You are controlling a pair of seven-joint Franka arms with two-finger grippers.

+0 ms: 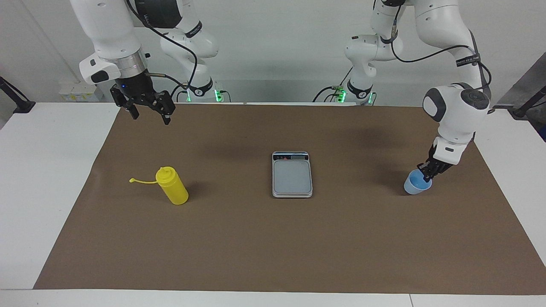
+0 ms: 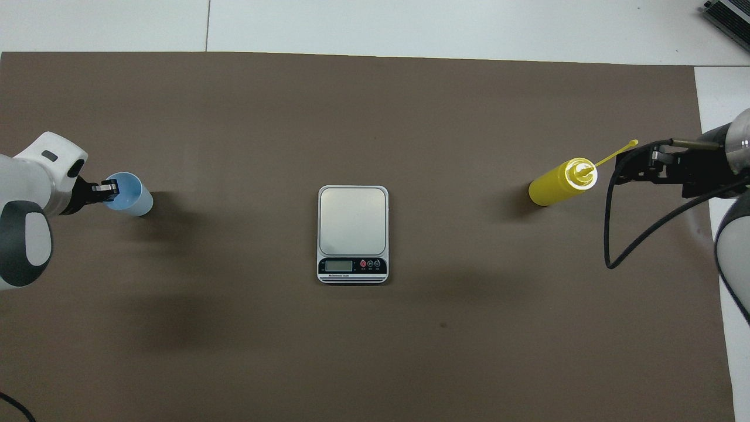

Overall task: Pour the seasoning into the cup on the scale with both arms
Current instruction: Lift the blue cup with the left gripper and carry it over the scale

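Note:
The light-blue cup [image 1: 414, 185] [image 2: 133, 197] is at the left arm's end of the brown mat. My left gripper [image 1: 428, 172] [image 2: 109, 189] is shut on the cup's rim, one finger inside it. I cannot tell whether the cup's base still touches the mat. The silver-grey scale [image 1: 292, 175] [image 2: 353, 220] lies bare at the mat's middle, its display toward the robots. The yellow seasoning bottle [image 1: 172, 186] [image 2: 556, 183] stands at the right arm's end, its cap strap sticking out. My right gripper [image 1: 151, 117] [image 2: 624, 170] waits open, high over the mat near that bottle.
A brown mat [image 1: 273, 247] [image 2: 375, 117] covers most of the white table [image 1: 47, 179]. Black cables hang from both arms. Nothing else stands on the mat between the cup, the scale and the bottle.

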